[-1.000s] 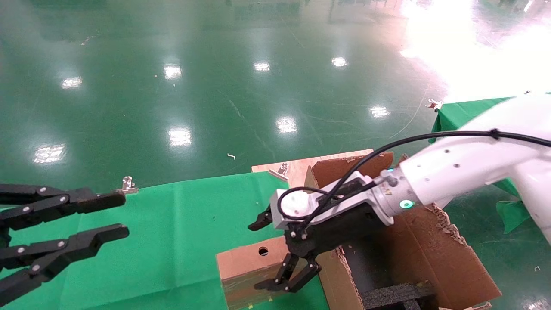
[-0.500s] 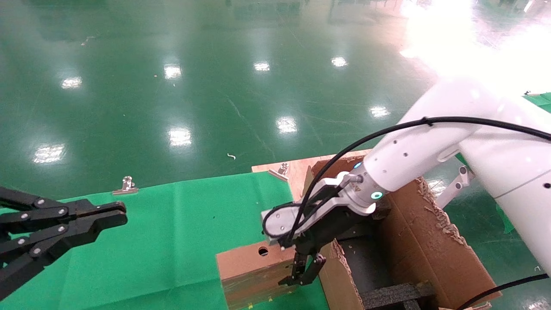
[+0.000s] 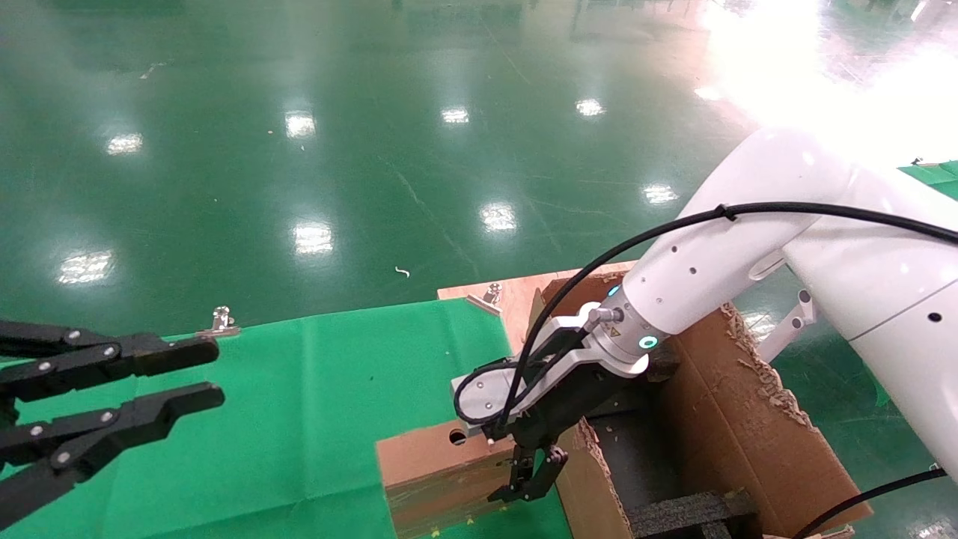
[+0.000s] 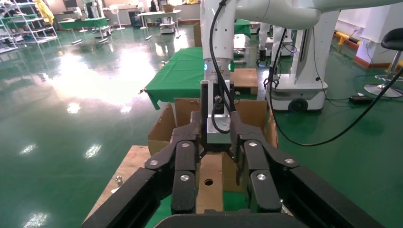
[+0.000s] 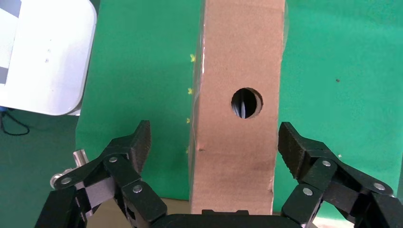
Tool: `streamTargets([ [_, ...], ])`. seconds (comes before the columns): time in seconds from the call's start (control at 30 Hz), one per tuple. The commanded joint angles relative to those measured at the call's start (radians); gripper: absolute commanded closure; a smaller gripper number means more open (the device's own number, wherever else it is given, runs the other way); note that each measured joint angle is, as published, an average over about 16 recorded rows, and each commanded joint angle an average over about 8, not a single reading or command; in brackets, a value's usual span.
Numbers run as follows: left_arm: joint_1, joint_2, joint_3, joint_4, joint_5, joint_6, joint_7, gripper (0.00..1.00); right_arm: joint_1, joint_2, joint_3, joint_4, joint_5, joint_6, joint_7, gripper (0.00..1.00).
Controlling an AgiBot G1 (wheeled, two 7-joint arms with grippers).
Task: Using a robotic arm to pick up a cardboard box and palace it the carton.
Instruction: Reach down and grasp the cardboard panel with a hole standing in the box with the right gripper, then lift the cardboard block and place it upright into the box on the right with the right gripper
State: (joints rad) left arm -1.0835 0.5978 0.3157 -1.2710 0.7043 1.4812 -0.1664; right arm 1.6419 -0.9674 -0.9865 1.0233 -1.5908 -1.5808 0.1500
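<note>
I am holding the right gripper (image 3: 528, 486) of the robotic arm (image 3: 718, 262) over the cardboard box (image 3: 434, 468), which is standing on its narrow side on the green cloth (image 3: 314, 389) at the near edge of the bench, toward its right end. In the right wrist view the gripper (image 5: 214, 142) is spread wide: one fingertip (image 5: 141, 137) is sitting off one broad face of the cardboard box (image 5: 237, 104) and the other off the opposite face, both clear of the cardboard, so it is gripping nothing. The narrow face with the round hole (image 5: 246, 102) is facing up at the camera, between the two sets of fingers.

The carton (image 3: 748, 427) is sitting at the right end of the bench, just beside the box, with its torn flaps up and black foam (image 3: 688, 513) showing inside. The arm is reaching across the carton's open top to get to the box.

The left gripper (image 3: 187, 374) is hanging over the left side of the bench, well apart from the box, with its fingers parted and nothing between them. From the left wrist view I am seeing the left gripper (image 4: 221, 190), the box (image 4: 209, 183) and the carton (image 4: 164, 128) in line beyond it.

A metal clip (image 3: 219, 322) is pinning the cloth at the far edge of the bench.
</note>
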Motion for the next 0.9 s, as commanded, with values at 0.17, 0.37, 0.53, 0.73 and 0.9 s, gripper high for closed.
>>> streamTargets([
  [0.17, 0.000, 0.000, 0.000, 0.000, 0.000, 0.000, 0.000, 0.00, -0.005, 0.003, 0.008, 0.004, 0.003, 0.000, 0.000, 1.00],
  [0.37, 0.000, 0.000, 0.000, 0.000, 0.000, 0.000, 0.000, 0.00, -0.008, 0.005, 0.012, 0.006, 0.004, 0.000, 0.000, 1.00],
  [0.53, 0.000, 0.000, 0.000, 0.000, 0.000, 0.000, 0.000, 0.00, -0.009, 0.006, 0.015, 0.007, 0.005, 0.000, 0.000, 1.00],
  [0.73, 0.000, 0.000, 0.000, 0.000, 0.000, 0.000, 0.000, 0.00, -0.010, 0.007, 0.017, 0.007, 0.005, 0.000, 0.000, 1.00],
  [0.9, 0.000, 0.000, 0.000, 0.000, 0.000, 0.000, 0.000, 0.00, -0.011, 0.008, 0.017, 0.007, 0.006, 0.003, 0.001, 1.00],
])
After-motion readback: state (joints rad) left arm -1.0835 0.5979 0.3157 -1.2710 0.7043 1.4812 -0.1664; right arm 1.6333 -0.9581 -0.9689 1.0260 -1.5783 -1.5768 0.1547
